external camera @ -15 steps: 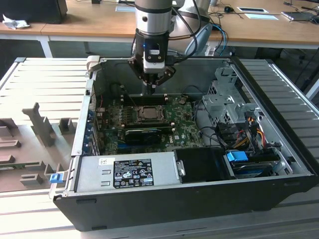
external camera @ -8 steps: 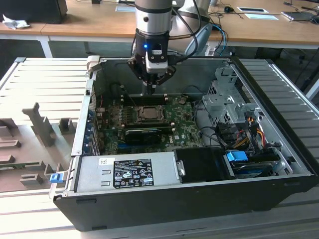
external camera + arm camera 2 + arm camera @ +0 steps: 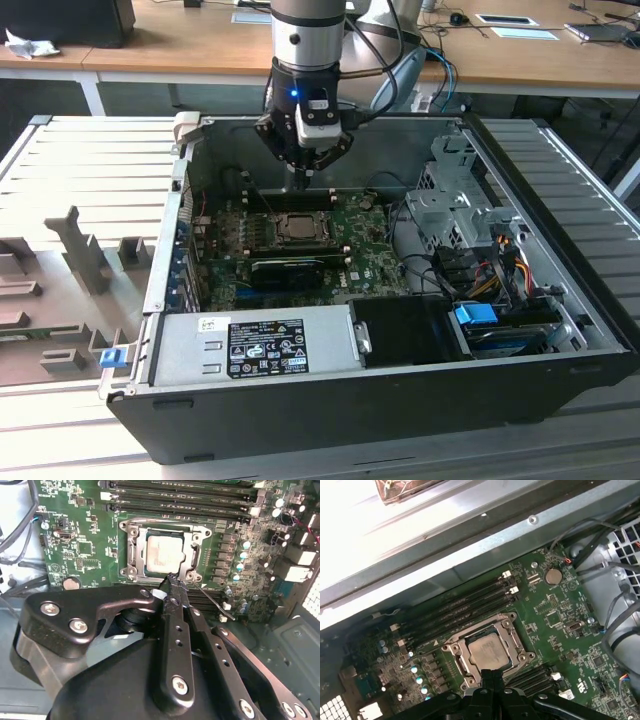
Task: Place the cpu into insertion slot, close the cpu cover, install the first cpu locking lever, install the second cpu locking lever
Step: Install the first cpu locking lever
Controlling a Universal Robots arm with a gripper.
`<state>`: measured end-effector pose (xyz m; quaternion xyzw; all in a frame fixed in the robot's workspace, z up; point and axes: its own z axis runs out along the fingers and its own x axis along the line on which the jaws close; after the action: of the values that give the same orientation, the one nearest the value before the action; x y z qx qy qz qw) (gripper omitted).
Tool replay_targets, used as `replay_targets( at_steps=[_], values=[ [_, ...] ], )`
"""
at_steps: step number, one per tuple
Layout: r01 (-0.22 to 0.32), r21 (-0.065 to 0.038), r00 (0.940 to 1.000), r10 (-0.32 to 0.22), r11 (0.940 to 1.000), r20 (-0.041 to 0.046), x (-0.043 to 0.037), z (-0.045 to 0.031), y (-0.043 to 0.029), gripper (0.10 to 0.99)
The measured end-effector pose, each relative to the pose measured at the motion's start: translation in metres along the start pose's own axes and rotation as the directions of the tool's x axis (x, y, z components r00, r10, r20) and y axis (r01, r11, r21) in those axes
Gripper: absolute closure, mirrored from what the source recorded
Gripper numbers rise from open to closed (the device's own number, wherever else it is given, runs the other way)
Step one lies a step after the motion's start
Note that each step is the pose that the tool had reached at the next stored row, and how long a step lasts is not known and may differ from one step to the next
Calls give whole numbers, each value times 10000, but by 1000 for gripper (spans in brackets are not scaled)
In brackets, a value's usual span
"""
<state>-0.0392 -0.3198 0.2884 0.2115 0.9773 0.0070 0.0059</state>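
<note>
Soft, even daylight fills the exterior view, warm on the desk [image 3: 180,40], while the inside of the computer case [image 3: 400,400] lies dimmer under its own walls. In the first wrist view the case wall [image 3: 485,545] washes out toward white glare. In the second wrist view the cpu [image 3: 165,555] gleams pale, and my gripper [image 3: 173,578] looms dark with a dull sheen.

On the counter [image 3: 90,150], case [image 3: 400,400], open upward. Flat on its floor, motherboard [image 3: 370,250]. Mid-board, slot [image 3: 200,530], with cpu [image 3: 165,555] in it and cover [image 3: 138,550] down around the cpu. On two opposite sides of the slot, memory slots [image 3: 465,602]. Before the slot in the exterior view, card [image 3: 290,268]; nearer still, power supply [image 3: 260,345]. To the exterior view's right, drive cage [image 3: 455,205]. Over one edge of the slot, pincer [image 3: 172,577], well above the cover.
</note>
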Motion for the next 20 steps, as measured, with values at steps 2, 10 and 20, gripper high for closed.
replay_targets(
  at_steps=[2,10,20],
  values=[
    [130,-1,9999,-130,9999,-2,0,0,0,980],
    [659,-6,9978,-659,9978,-10,0,0,0,980],
    [1582,-16,9874,-1582,9874,-24,0,0,0,980]
  ],
)
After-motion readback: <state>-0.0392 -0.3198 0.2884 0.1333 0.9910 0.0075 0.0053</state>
